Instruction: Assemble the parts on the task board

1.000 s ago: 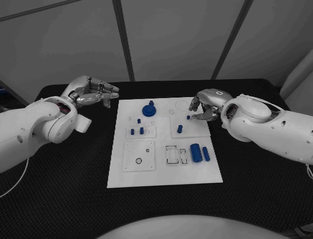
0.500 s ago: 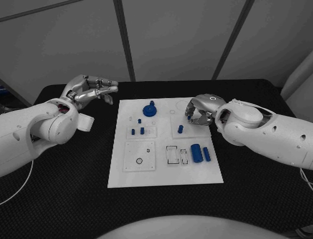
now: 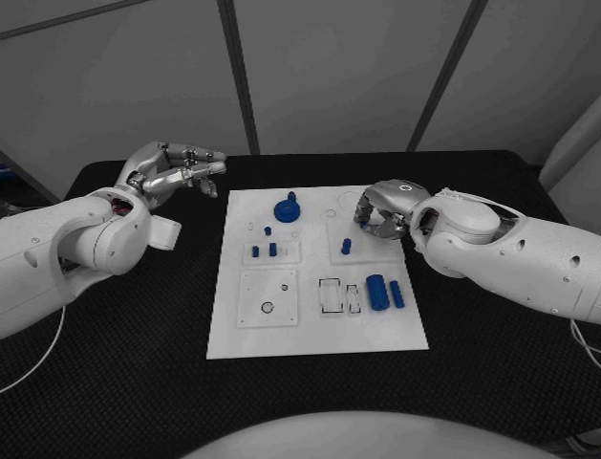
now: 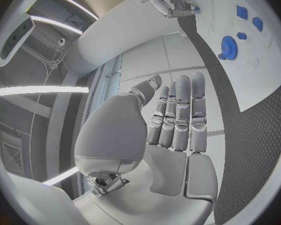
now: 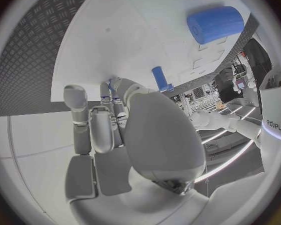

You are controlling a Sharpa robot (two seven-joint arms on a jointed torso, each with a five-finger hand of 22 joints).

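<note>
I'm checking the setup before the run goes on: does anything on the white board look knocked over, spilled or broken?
Nothing stands out. The white board lies flat on the table, and the blue parts, such as the gear and the big cylinder, sit on it. No damage shows.

Even, dim overhead lighting; ceiling strip lights (image 4: 28, 91) glare; wrist views strongly barrel-distorted, with dark vignetted rims

A black surface (image 3: 135, 325) with a fine textured weave carries the white task board (image 3: 314, 335), which lies flat at its centre, long side running from twelve to six o'clock.
</note>
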